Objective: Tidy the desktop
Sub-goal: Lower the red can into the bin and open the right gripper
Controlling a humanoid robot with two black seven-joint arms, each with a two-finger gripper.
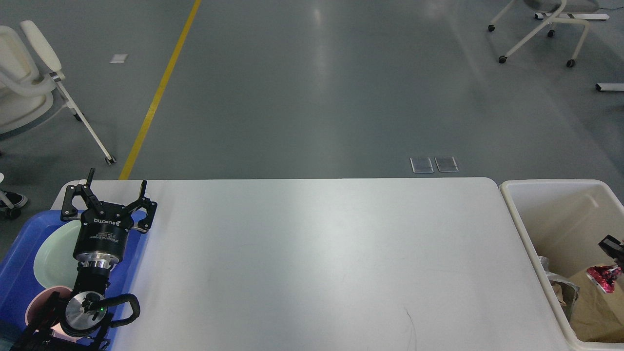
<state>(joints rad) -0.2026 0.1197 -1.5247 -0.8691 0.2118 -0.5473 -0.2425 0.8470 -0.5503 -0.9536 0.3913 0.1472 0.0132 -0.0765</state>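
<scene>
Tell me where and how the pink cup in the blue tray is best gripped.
Grip the pink cup by its rim, coming straight down from above. Its mouth faces up and the left part of its rim shows, so one finger could go inside and one outside. The left arm hides its right side; the plate and tray wall crowd any sideways approach. The left gripper, open, hovers nearby.

A lab or workshop hall is suggested by the grey sealed floor point(312, 87), a yellow line point(158, 92) at upper left, and wheeled chairs point(541, 29) at upper right.
</scene>
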